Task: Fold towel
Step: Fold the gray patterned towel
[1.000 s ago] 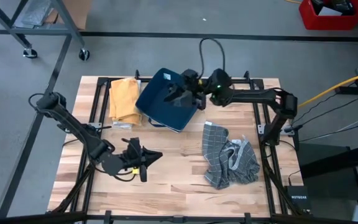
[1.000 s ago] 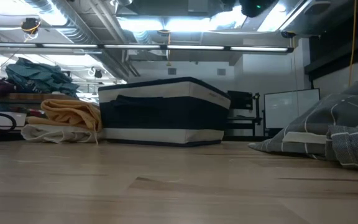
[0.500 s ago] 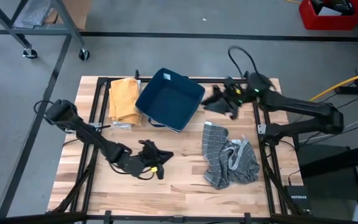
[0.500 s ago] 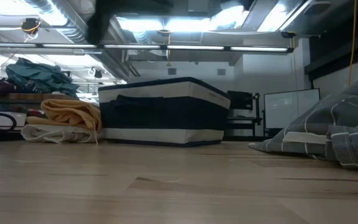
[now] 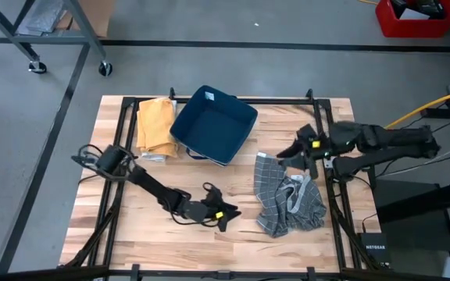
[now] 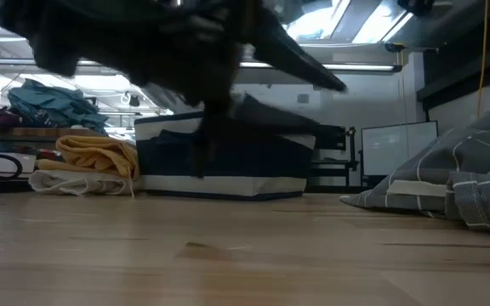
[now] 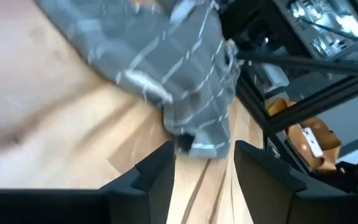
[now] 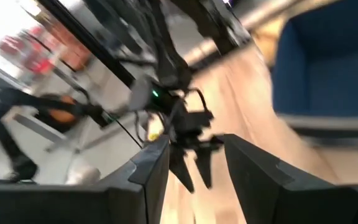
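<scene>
A grey towel [image 5: 287,199] with pale lines lies crumpled on the wooden table at the right of centre. The left wrist view shows the towel [image 7: 179,68] just ahead of the fingers. My left gripper [image 5: 227,219] is low over the table, a little to the left of the towel, pointing at it. It is open [image 7: 204,168] with nothing between the fingers. My right gripper [image 5: 289,152] hangs above the towel's far edge, close to the table's right rail. It is open [image 8: 194,149] and holds nothing.
A dark blue bin [image 5: 213,125] stands at the far middle of the table. A folded yellow towel [image 5: 155,125] lies on a white cloth to the left of the bin. Black rails [image 5: 328,156] run along the table's edges. Bare wood [image 5: 131,234] lies at the near left.
My left gripper has swept down and toward the table's right and near edges, nearing the grey towel. My right gripper has drawn back from over the blue bin toward the right edge and now hangs by the towel's far edge. The towel has not moved.
</scene>
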Robot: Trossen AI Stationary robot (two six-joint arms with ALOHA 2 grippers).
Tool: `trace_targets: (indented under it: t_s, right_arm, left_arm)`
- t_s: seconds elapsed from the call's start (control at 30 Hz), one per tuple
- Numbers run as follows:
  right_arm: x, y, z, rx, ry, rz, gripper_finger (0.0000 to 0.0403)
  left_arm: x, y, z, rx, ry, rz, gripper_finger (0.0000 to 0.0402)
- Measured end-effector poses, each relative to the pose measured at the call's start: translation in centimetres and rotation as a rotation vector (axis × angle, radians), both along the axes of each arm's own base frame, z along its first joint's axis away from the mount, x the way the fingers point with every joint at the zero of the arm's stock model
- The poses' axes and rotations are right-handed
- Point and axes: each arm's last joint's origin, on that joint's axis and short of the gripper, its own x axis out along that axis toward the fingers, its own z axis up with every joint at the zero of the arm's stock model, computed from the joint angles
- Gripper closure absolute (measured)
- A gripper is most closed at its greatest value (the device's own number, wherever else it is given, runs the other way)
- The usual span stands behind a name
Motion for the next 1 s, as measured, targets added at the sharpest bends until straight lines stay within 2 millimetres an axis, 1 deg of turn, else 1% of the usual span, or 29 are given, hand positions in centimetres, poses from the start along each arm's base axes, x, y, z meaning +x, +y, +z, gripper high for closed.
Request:
trace_targets:
  t_s: [0.07, 0.13, 0.3, 0.4, 0.53, 0.7, 0.83, 1.0]
  right_arm:
    - [0.3, 0.7, -0.8, -0.016, 0.073, -0.016, 0.0242]
    - [0.7, 1.5, -1.6, -0.043, 0.144, -0.032, 0.0242]
    - [1.8, 3.5, -3.3, -0.058, 0.259, -0.066, 0.0242]
    - [2.6, 4.8, -4.3, -0.042, 0.322, -0.063, 0.0242]
    - [3.8, 6.2, -5.6, -0.02, 0.392, -0.059, 0.0242]
    - [5.8, 7.2, -6.7, 0.011, 0.39, -0.06, 0.0242]
    - [7.1, 7.9, -7.0, 0.039, 0.341, -0.05, 0.0242]
    - [7.6, 8.1, -7.4, 0.038, 0.347, -0.048, 0.0242]
  left_arm:
    - [0.8, -0.3, -0.6, -0.028, 0.007, -0.021, 0.0242]
    - [1.5, -0.7, -0.8, -0.025, 0.008, -0.031, 0.0244]
    - [2.8, -1.3, 0.3, -0.028, -0.02, -0.051, 0.0254]
    - [3.5, -1.3, 0.5, -0.011, 0.047, -0.06, 0.0257]
    - [4.1, -1.1, 0.7, 0.061, 0.126, -0.062, 0.0257]
    - [4.7, -0.4, 1.1, 0.089, 0.133, -0.053, 0.0257]
    - [4.9, 0.3, 0.8, 0.086, 0.167, -0.071, 0.0257]
    - [5.1, 0.8, -0.3, 0.075, 0.207, -0.114, 0.0257]
